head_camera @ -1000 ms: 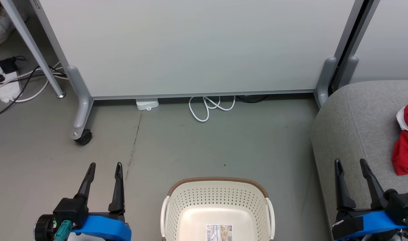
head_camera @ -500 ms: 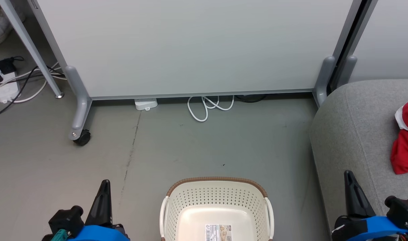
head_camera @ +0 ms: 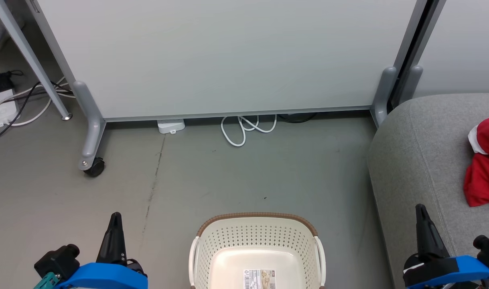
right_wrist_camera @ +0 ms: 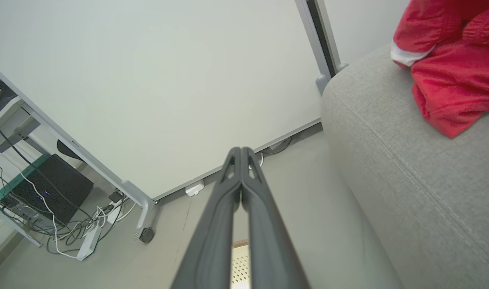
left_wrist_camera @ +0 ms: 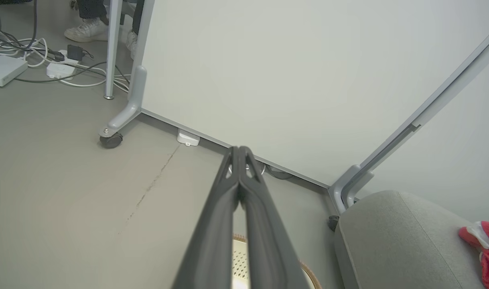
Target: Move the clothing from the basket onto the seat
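The red clothing [head_camera: 483,168] lies bunched on the grey seat [head_camera: 421,160], ahead and to the right of the right gripper [head_camera: 421,212], the nearer one by far. That gripper and the left gripper [head_camera: 116,218] both have their fingers pressed together on nothing. The basket [head_camera: 256,237] between them shows a bare bottom, so I'd judge the red clothing is still left to lift.

A cream basket [head_camera: 257,217] with a brown rim stands on the grey floor [head_camera: 228,176] at the bottom middle, a label sticker [head_camera: 256,279] on its bare base. To its right, red clothing [head_camera: 483,176] with a white band lies on the grey sofa [head_camera: 421,160]. The left pincer [head_camera: 115,224] points up at the lower left, fingers pressed together; the right pincer [head_camera: 423,221], likewise closed, shows before the sofa's front edge. Behind, a pale wheeled partition [head_camera: 228,56] stands with a white cable [head_camera: 246,128] coiled at its foot.
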You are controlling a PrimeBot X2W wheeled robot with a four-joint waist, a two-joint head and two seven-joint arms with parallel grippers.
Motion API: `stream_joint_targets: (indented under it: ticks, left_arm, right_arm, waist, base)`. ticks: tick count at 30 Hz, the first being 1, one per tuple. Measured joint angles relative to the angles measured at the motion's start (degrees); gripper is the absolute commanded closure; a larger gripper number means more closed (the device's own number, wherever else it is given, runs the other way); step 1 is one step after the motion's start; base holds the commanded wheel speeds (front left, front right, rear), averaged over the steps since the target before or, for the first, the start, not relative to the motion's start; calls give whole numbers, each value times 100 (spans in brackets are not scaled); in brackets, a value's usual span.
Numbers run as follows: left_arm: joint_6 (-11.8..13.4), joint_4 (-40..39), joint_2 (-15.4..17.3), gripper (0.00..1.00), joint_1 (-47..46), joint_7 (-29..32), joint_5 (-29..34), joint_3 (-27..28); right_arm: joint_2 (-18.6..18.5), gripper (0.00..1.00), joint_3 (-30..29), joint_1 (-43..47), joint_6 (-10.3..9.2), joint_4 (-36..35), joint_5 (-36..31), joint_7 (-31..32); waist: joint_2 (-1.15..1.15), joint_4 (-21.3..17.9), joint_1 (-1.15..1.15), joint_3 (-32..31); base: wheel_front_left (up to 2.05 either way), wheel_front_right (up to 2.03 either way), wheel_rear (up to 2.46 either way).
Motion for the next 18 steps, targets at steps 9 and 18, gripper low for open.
stream_joint_targets:
  ticks: [9, 18]
  left_arm:
    - [0, -57, -15, 100, -41, 196, -802, 92]
    - [0, -111, -29, 100, -112, 385, -1528, 174]
  right_arm:
    - [-1, 100, 2, -47, 0, -15, 808, 202]
    - [-2, 100, 2, -101, -1, -33, 1537, 385]
  waist:
    - [0, -47, 0, -5]
    - [0, -94, 0, -11]
  base:
    - [0, 0, 0]
    - [0, 0, 0]
